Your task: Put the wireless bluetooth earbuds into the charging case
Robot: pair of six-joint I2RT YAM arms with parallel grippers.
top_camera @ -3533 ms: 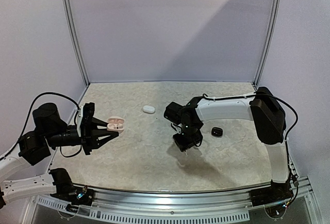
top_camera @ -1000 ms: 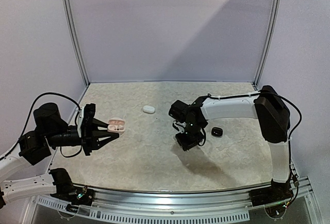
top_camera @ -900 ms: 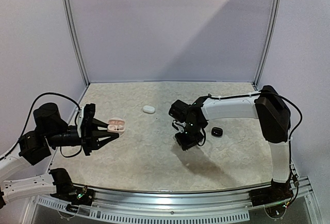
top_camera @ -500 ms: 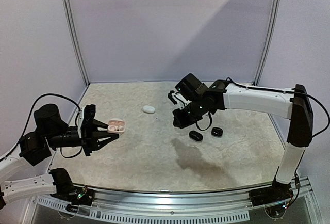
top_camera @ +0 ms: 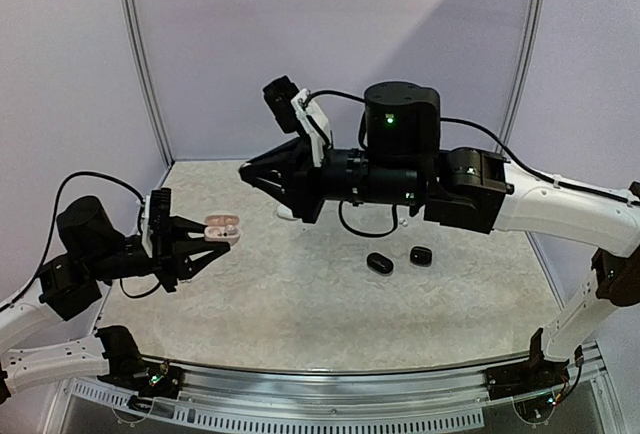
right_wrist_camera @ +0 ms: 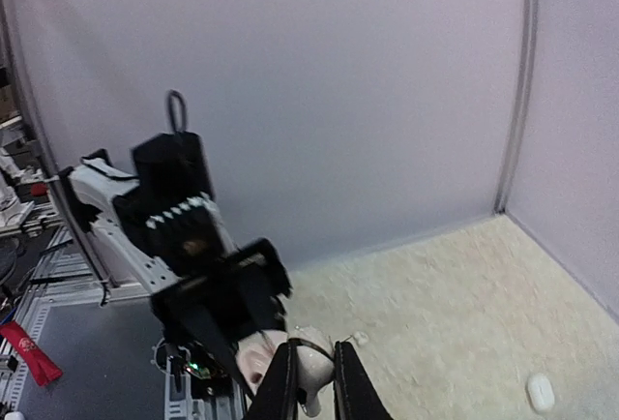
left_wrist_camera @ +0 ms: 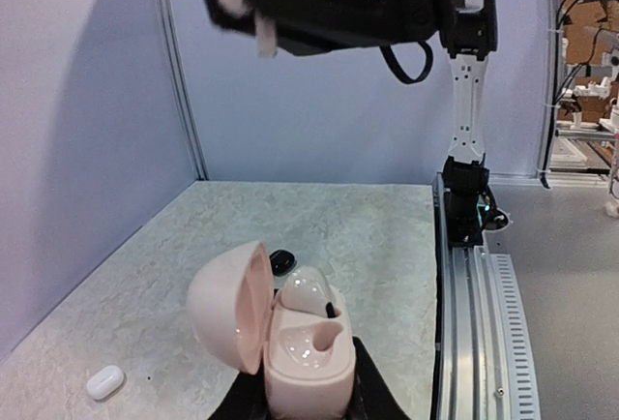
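We see a speckled beige table. On it, right of centre, two small black pieces lie near each other; a white pebble lies well apart, farther back.

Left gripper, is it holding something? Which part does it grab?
Yes. The left gripper holds the open pale pink charging case by the two sides of its lower half. The lid is free and stands open.

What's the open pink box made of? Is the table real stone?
The pink case looks like smooth, slightly glossy plastic: soft highlights sit in its moulded hollows. The table looks stone-speckled yet flat and matte, perhaps a printed laminate; can't tell.
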